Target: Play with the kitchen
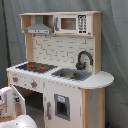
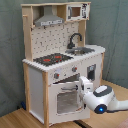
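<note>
— So where do we stand with the kitchen (image 2: 62,65)?

— We have it upright on the wooden floor against the grey backdrop, filling the middle of both exterior views. Our gripper (image 2: 84,85) sits right at the front of the oven door (image 2: 64,100), near its upper right corner, just under the knob panel. Whether the fingers are wide, narrow or gripping the door's edge, we cannot tell.

— What worries us from here?

— Mostly the door. In the first exterior view it appears to hang partly open at the near left (image 1: 14,97). If we swing the arm without following the hinge's arc, we judge we could strain the hinge or drag the whole toy across the floor. A push too high could also catch a knob (image 2: 74,69) instead.

— And the containers?

— Our steel sink (image 1: 71,75) beside the black faucet (image 1: 83,60) looks empty. The stovetop (image 1: 37,66) carries no pot. The microwave (image 1: 68,23) up top is closed, so its inside is hidden from us. The oven's interior looks empty.
</note>
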You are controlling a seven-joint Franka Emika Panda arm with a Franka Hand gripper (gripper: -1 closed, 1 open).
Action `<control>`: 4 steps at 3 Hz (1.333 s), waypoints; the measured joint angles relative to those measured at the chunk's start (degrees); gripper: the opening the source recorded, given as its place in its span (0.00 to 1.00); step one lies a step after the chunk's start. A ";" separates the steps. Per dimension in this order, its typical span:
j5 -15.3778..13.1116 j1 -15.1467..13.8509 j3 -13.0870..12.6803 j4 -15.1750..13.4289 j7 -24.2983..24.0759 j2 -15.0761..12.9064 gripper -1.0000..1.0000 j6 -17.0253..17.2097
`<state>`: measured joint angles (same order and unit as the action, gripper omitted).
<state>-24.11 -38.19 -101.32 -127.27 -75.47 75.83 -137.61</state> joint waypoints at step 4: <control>9.27 -2.01 -1.78 11.23 3.38 0.02 0.00 18.07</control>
<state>-14.85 -40.20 -103.10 -116.05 -72.09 75.84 -119.54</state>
